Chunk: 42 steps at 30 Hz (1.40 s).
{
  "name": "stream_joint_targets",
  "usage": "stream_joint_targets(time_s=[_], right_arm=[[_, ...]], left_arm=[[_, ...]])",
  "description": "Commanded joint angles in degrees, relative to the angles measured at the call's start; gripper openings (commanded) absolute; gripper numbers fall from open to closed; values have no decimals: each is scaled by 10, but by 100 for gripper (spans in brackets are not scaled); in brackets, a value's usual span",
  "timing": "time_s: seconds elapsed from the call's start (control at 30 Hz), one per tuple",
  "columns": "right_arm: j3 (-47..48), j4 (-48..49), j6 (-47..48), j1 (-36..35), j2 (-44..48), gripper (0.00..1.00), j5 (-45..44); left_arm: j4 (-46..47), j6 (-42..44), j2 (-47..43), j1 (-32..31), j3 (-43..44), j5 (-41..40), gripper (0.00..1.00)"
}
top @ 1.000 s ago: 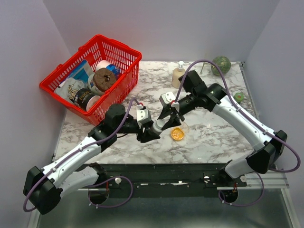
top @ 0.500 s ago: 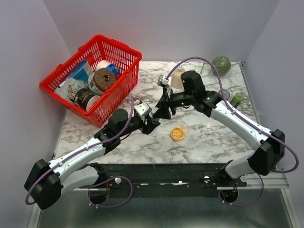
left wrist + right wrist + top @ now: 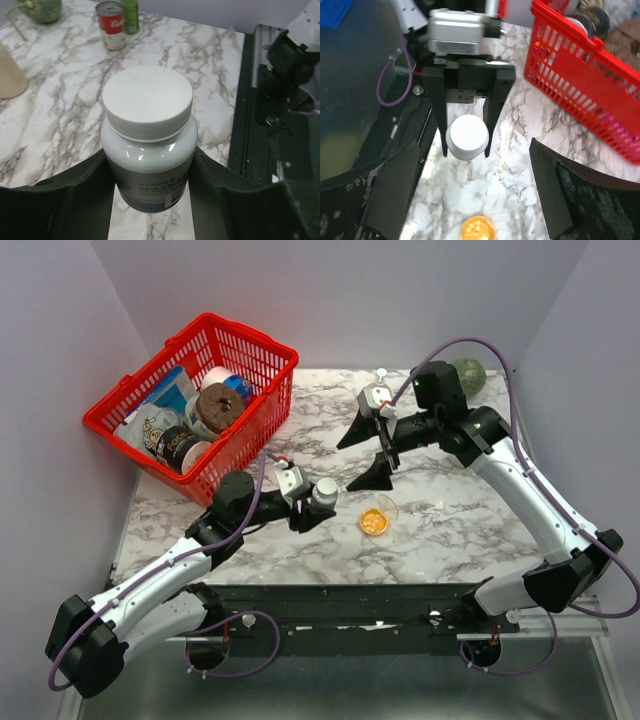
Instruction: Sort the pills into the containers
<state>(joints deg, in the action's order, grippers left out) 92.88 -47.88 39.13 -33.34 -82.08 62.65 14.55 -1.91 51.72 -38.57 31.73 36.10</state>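
The left claw (image 3: 150, 192) is clamped around a white pill bottle (image 3: 148, 135), one finger on each side of its body. The cap is on and the label reads "VITAMIN". Its base doesn't touch the marble tabletop (image 3: 450, 530). The right claw (image 3: 365, 455) hangs above the tabletop with its jaws spread wide and nothing between them. From its wrist view the bottle sits straight ahead, in the other claw. The orange pills (image 3: 373, 522) lie in a small orange dish (image 3: 389, 506), under the right claw and just right of the left one. A red basket (image 3: 262, 350) sits beyond the left claw.
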Motion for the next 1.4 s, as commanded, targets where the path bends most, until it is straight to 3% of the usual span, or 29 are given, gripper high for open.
stream_joint_targets(time_s=[0.0, 0.07, 0.17, 0.43, 0.57, 0.73, 0.83, 0.87, 0.93, 1.03, 1.17, 1.2, 1.23, 1.33, 1.37], right_arm=[[63, -287, 332, -23, -43, 99, 65], [110, -347, 402, -55, -70, 95, 43], [123, -395, 412, -81, -99, 87, 29], [89, -339, 357, -93, -85, 77, -12], [87, -340, 349, -95, -92, 66, -26], [76, -317, 333, -95, -91, 60, -32], [72, -302, 312, -95, -91, 50, -33], [66, -291, 279, -95, -90, 41, -35], [54, -236, 224, -95, -81, 37, -38], [10, -118, 75, -95, -68, 28, -47], [-89, 100, -255, -95, -38, 19, -219], [-122, 146, -286, -95, -35, 14, -246], [-134, 167, -318, -95, -34, 13, -272], [-145, 192, -390, -95, -48, 15, -278], [-141, 191, -390, -94, -52, 25, -250]], left_arm=[[-57, 16, 22, 4, 53, 153, 0], [-72, 33, 34, 4, 71, 179, 0], [-93, 45, 51, 4, 89, 194, 0], [-107, 58, 64, 4, 101, 199, 0], [-102, 55, 65, 4, 101, 197, 0], [-104, 56, 60, 4, 104, 197, 0], [-103, 55, 54, 4, 105, 191, 0], [-101, 55, 51, 4, 103, 173, 0], [-79, 49, 33, 4, 98, 135, 0], [-2, 28, -6, 2, 73, 1, 0], [94, 27, -27, -21, 41, -204, 0], [128, 28, -19, -28, 36, -287, 0], [141, 30, -12, -33, 35, -307, 0], [148, 32, 23, -39, 48, -322, 0], [152, 31, 28, -39, 46, -313, 0]])
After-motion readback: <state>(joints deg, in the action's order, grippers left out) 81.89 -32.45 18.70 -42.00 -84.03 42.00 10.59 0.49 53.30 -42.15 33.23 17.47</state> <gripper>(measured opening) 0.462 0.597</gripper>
